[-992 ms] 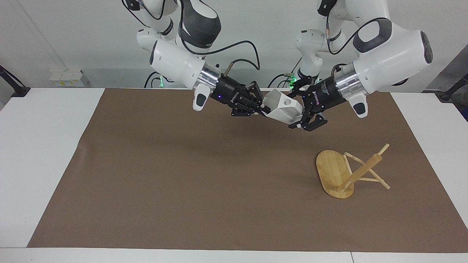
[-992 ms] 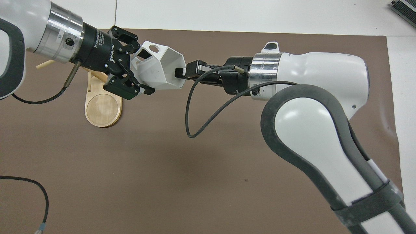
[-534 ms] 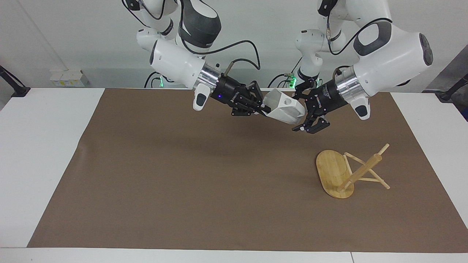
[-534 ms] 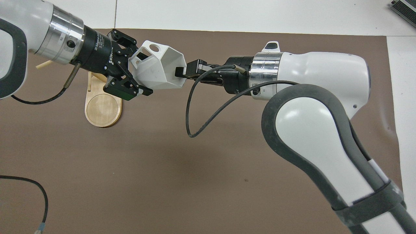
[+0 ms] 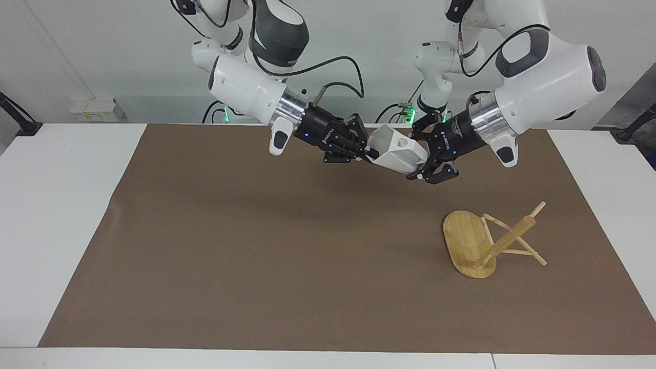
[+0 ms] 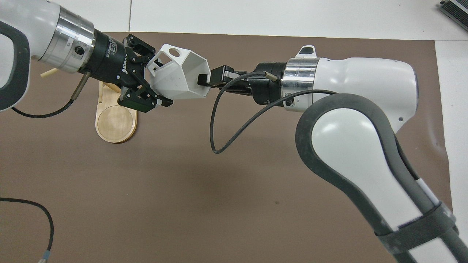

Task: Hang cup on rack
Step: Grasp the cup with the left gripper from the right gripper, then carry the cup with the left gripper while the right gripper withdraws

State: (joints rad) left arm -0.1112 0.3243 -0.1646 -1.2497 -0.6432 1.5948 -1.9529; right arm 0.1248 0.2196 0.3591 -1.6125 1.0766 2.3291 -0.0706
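Note:
The white faceted cup (image 5: 397,151) (image 6: 179,78) hangs on its side in the air between both grippers, above the brown mat. My right gripper (image 5: 370,152) (image 6: 204,78) is shut on its rim, one finger inside the mouth. My left gripper (image 5: 417,156) (image 6: 157,82) is closing around the cup's base end by the pierced handle, fingers at its sides. The bamboo rack (image 5: 466,241) (image 6: 116,122) lies tipped over on the mat toward the left arm's end, post and pegs slanting off the base. In the overhead view the left gripper hides part of it.
The brown mat (image 5: 256,246) covers most of the white table (image 5: 61,205). A black cable (image 6: 36,208) hangs from the left arm, above the mat. Small white boxes (image 5: 92,108) sit past the table's edge by the right arm's base.
My left gripper's fingers have begun closing in from wide open onto the cup's base end. The cup has stayed in place. The right gripper has kept its hold on the rim.

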